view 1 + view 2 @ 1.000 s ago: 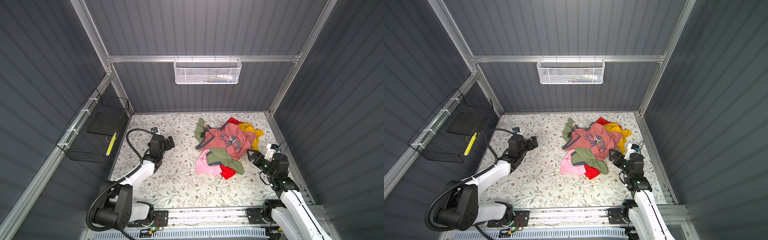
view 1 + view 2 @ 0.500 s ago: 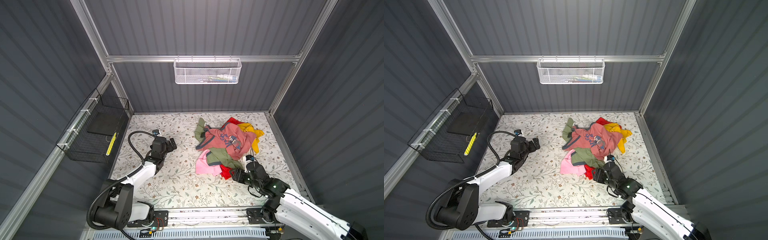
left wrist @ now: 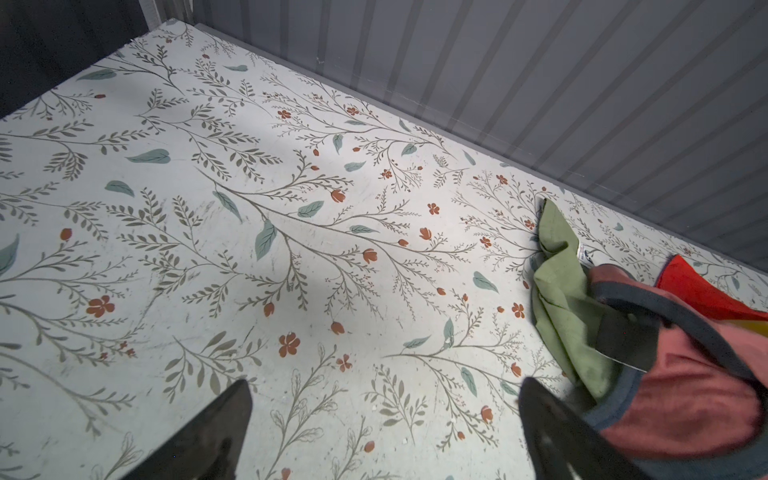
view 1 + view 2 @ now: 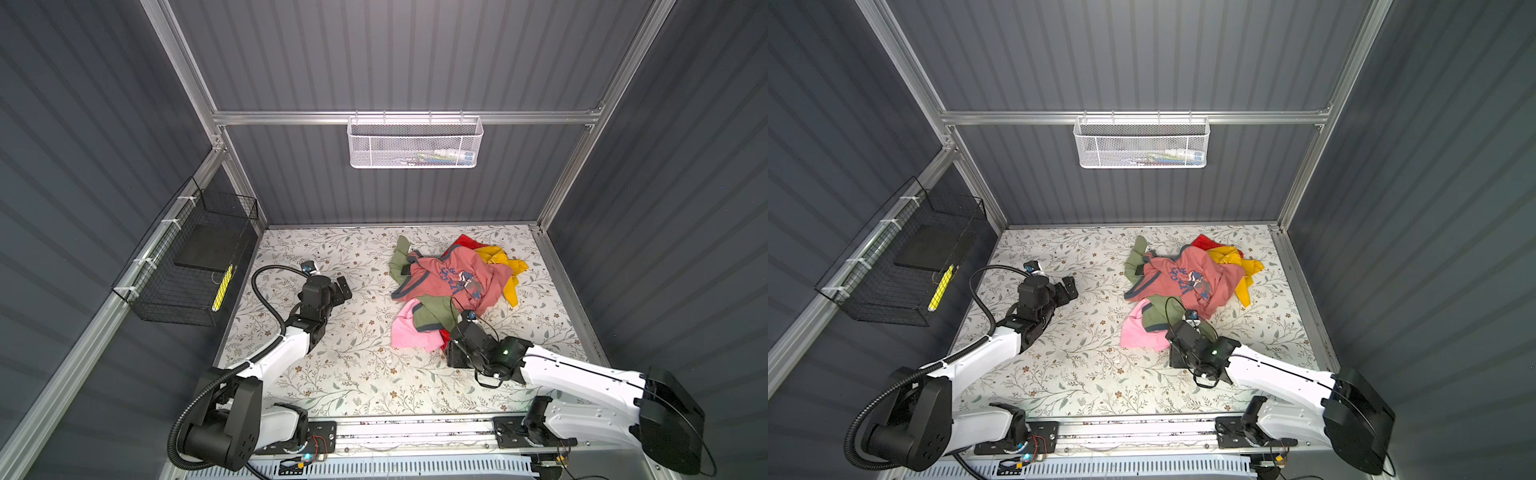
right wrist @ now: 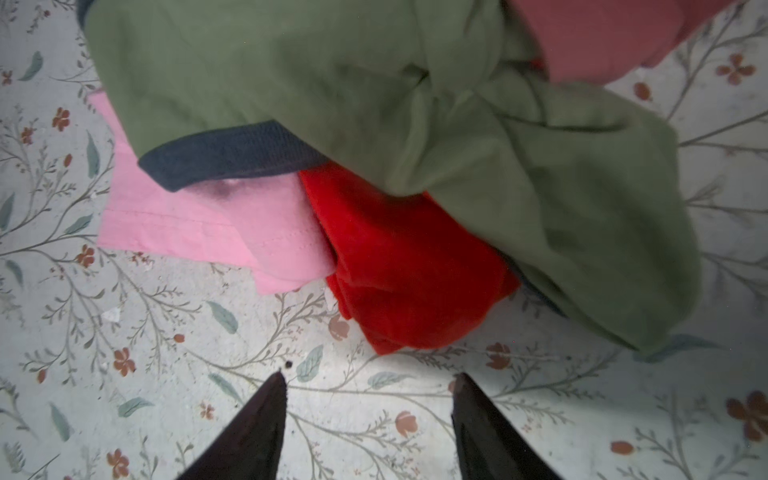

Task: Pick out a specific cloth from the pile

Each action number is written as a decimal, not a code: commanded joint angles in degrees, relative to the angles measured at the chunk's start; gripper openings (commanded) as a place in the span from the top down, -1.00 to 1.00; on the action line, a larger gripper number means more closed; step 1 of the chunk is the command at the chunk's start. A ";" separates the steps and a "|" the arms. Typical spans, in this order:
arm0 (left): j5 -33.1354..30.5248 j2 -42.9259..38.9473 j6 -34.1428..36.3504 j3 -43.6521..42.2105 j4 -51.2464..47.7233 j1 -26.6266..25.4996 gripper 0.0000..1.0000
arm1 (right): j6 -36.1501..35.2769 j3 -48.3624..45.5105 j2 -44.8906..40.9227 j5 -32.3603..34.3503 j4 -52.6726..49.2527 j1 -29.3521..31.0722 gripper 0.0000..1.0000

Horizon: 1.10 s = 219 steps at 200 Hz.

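In both top views the right tool (image 4: 454,356) sits low over the table (image 4: 353,374), lower middle of the frame, aimed at the near edge of the pile (image 4: 453,282). Its wrist view shows the two dark fingers (image 5: 257,419) spread apart with only bare floral table between them and nothing pinched. The tips stop just short of the cloth (image 5: 407,266).

The cloth is a bright red fold poking out from under the olive green garment (image 5: 457,124), touching the light pink cloth (image 5: 187,224) beside it. In a top view only a sliver of it shows, right beside the tool (image 4: 444,335).

Farther back, the salmon-pink shirt (image 4: 453,278) with blue print lies on top of the pile, right of centre. A mustard yellow piece (image 4: 505,259) and another red patch lie at the pile's far end.

The left tool (image 4: 343,289) hangs over bare table left of centre, well apart from the pile. Its fingers (image 3: 216,424) are spread wide and hold nothing.

On the back wall hangs a white mesh basket (image 4: 415,143), and on the left wall a black wire basket (image 4: 187,266).
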 commanded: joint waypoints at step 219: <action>-3.18 -7.21 4.01 -0.17 -7.06 -0.13 -1.00 | -5.58 5.80 7.92 4.88 1.49 -6.29 1.00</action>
